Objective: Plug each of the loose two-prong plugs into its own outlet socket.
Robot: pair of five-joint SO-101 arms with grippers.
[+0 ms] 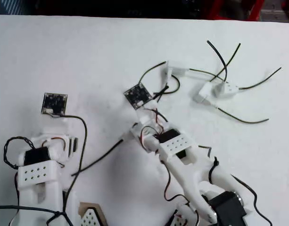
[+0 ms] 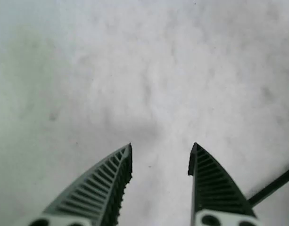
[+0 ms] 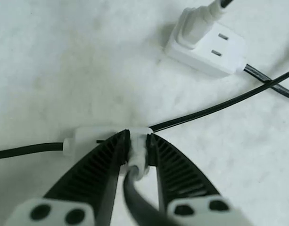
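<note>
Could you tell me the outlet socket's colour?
White; the outlet socket shows best in the right wrist view.

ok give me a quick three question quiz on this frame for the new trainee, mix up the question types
1. True or false: the left tool is shut on a cable.
2. What is the right tool shut on? A) a white plug body on a black cable B) a screwdriver C) nothing, it is open
3. Short answer: in the right wrist view, what state is the outlet socket beyond the tool in?

Key
1. False: it is open over bare table.
2. A
3. One plug is already in it, and one pair of slots is free.
</note>
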